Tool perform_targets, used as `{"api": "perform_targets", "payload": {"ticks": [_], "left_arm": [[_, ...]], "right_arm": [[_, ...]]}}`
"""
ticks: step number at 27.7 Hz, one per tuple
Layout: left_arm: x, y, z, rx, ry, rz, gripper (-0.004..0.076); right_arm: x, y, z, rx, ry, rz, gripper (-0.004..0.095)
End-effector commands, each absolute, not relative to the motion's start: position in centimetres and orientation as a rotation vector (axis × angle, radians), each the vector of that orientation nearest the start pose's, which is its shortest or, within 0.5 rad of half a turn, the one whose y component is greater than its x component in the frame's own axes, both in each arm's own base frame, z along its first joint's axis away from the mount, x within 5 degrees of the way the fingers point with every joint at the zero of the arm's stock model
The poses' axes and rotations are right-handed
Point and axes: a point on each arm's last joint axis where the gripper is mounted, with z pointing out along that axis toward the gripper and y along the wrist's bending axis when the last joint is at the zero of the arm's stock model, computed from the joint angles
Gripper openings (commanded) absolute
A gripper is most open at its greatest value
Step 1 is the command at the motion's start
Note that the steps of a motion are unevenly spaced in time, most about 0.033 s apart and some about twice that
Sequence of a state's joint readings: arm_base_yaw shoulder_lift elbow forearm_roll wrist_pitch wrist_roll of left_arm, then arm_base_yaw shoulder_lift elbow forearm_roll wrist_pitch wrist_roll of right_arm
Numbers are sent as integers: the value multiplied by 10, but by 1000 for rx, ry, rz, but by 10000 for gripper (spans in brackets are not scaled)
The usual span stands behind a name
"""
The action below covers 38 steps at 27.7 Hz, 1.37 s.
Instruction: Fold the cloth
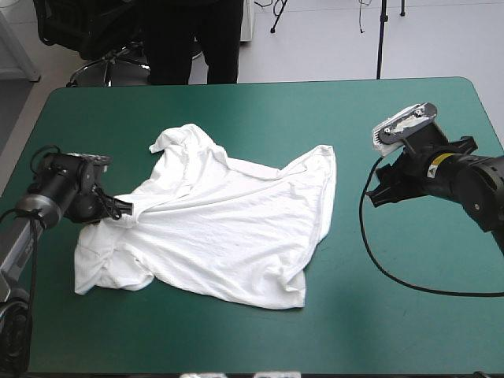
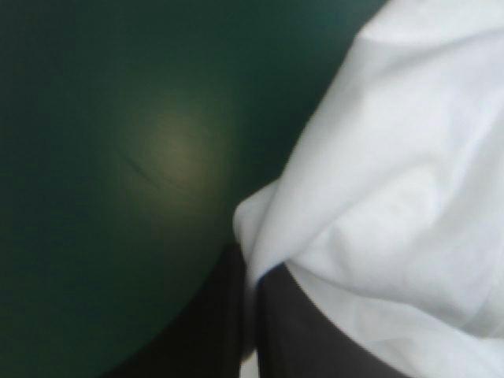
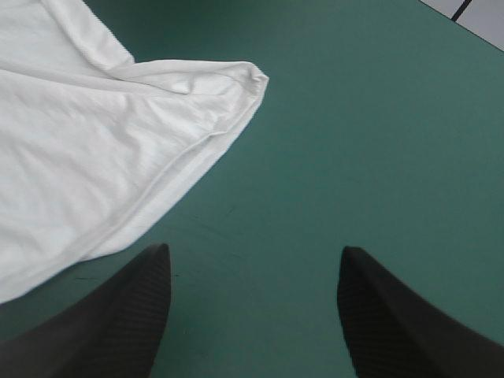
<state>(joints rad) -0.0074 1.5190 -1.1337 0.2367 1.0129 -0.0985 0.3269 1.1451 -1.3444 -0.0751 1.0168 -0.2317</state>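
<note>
The white T-shirt [image 1: 220, 224] lies loosely spread and wrinkled across the middle of the teal-green table. My left gripper [image 1: 122, 209] is low at the shirt's left edge, its black fingers [image 2: 228, 315] all but shut with a fold of the white T-shirt [image 2: 394, 197] pinched between them. My right gripper [image 1: 378, 187] hovers over bare cover a little to the right of the shirt. Its fingers [image 3: 118, 315] stand wide apart with nothing between them, and the shirt's corner hem [image 3: 236, 87] lies just ahead of them.
Bare teal-green cover [image 1: 409, 331] surrounds the shirt on the right and front. The table's far edge [image 1: 260, 83] runs behind the shirt.
</note>
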Motion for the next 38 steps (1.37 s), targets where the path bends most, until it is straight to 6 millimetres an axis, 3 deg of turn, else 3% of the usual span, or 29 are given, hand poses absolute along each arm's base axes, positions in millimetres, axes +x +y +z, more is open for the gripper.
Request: {"api": "perform_targets", "payload": {"ticks": [1,7,12,18,25,28,35,37,38], "left_arm": [[303,41,306,-74,2696,353,-9],[326,78,327,-216,2586,385,-9],[349,96,333,-258,2555,417,-9],[371,102,341,-276,2536,422,-9],[370,99,346,-211,2583,400,7],[369,93,344,-146,2629,327,124],[351,81,356,-67,2692,212,566],[333,70,376,-41,2659,118,593],[316,51,393,77,2595,-12,587]], "right_arm": [[207,65,445,-615,2095,-39,579],[208,66,445,-604,2085,-22,579],[206,74,446,-648,2062,-14,577],[201,87,447,-715,2034,12,577],[199,91,446,-732,2041,25,577],[197,93,445,-743,2049,29,577],[195,97,445,-782,2034,3,577],[195,96,444,-780,2041,-12,577],[196,94,445,-769,2043,-30,577]]}}
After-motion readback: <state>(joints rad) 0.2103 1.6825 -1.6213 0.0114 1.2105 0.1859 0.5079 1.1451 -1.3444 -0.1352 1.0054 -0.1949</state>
